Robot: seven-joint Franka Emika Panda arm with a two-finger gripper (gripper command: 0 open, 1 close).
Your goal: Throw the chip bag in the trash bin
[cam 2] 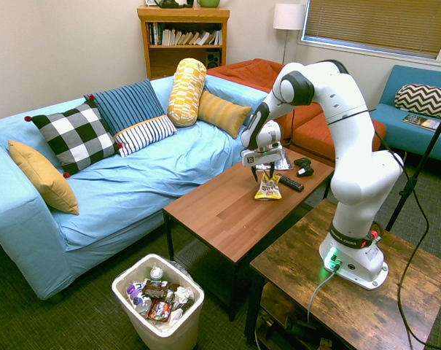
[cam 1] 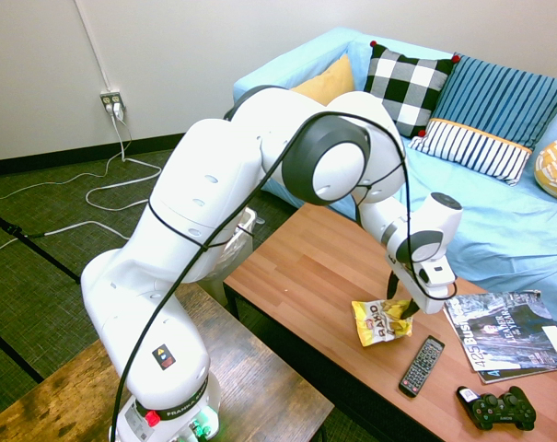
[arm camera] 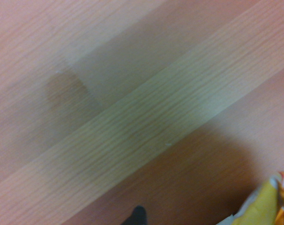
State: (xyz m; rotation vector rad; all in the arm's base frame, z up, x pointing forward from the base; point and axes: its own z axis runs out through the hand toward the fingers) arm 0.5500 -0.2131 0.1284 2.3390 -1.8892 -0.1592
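The gripper (cam 1: 400, 307) is lowered onto the chip bag (cam 1: 382, 322), its fingers spread on either side of the bag's upper edge; the bag is not pinched yet. The chip bag lies on the wooden tabletop (cam 1: 315, 267), near the edge facing the arm. Just beside it a remote control (cam 1: 422, 366) is seen, with a magazine (cam 1: 504, 333) and a black game controller (cam 1: 497, 410) further along. The trash bin (cam 2: 159, 302), filled with wrappers, stands on the floor well apart from the bag, off the tabletop's far end.
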